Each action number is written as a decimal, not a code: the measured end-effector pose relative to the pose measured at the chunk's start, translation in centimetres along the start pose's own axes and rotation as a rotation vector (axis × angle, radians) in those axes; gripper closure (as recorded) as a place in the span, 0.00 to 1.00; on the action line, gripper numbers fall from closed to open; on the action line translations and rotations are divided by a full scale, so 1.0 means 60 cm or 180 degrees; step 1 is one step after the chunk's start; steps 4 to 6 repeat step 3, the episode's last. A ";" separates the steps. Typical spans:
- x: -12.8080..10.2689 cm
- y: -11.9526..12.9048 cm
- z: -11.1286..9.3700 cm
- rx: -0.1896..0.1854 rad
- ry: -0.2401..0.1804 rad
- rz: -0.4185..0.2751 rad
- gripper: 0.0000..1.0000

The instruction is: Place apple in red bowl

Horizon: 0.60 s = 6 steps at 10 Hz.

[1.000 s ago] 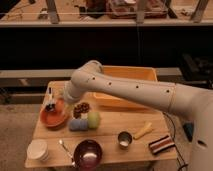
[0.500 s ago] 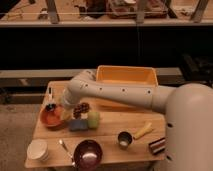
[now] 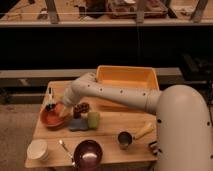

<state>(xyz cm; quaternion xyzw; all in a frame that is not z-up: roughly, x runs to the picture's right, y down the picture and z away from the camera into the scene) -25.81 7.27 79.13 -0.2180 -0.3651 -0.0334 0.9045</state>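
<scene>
Your robot's white arm [image 3: 120,95] reaches from the right across the wooden desk [image 3: 107,129] and bends down at its far end, so the gripper [image 3: 64,111] sits low over the right inner side of the red bowl [image 3: 52,118], which stands at the desk's left edge. You cannot tell how the jaws stand; the gripper end merges with the bowl's rim and interior from this angle. You also cannot make out the apple with any certainty: it may be at the gripper tip inside the bowl, but nothing round and yellow-orange shows clearly there. Just right of the bowl lies a blue-grey flat item [image 3: 78,125], with a dark reddish-brown object [image 3: 81,108] behind it and a pale green round object [image 3: 93,119] touching its right side. At the front edge you have a shiny dark purple bowl [image 3: 88,153], a spoon [image 3: 64,148] just left of it, and a small white bowl [image 3: 38,149] at the front left corner. A small metal cup [image 3: 124,139] stands to the right, near a pale yellowish object [image 3: 144,131]. An orange bin [image 3: 127,80] sits at the desk's rear, partly behind the arm.
</scene>
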 end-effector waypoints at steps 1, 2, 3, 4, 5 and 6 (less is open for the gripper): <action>-0.026 -0.022 0.006 0.0006 -0.0029 0.0000 0.48; -0.050 -0.037 0.017 0.0001 -0.0060 0.0027 0.36; -0.058 -0.043 0.025 -0.0003 -0.0077 0.0057 0.26; -0.058 -0.043 0.025 -0.0003 -0.0077 0.0057 0.26; -0.058 -0.043 0.025 -0.0003 -0.0077 0.0057 0.26; -0.058 -0.043 0.025 -0.0003 -0.0077 0.0057 0.26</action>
